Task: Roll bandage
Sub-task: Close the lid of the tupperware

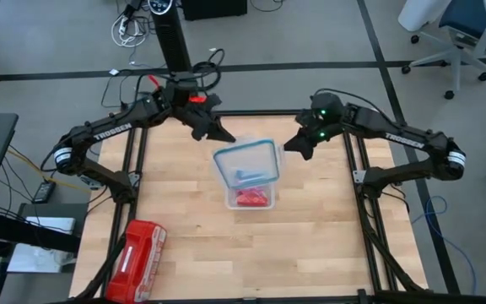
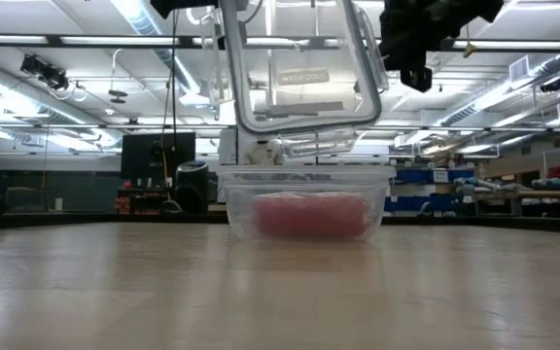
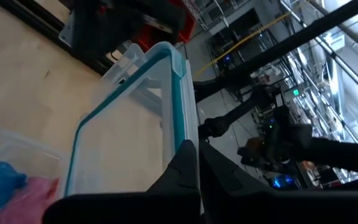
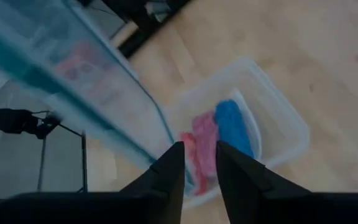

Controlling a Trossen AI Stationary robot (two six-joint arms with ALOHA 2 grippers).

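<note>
I am at the opening step: getting the lid off the clear container in the middle of the worktop. My left gripper is clamped on the lid's far left edge and holds it raised above the container. My right gripper sits at the lid's far right corner, its fingers a narrow gap apart with nothing between them. The bandage, a blue bundle, lies inside the container beside pink-red rolls. Next, I judge, the lid must be carried aside and set down so a gripper can reach in.
</note>
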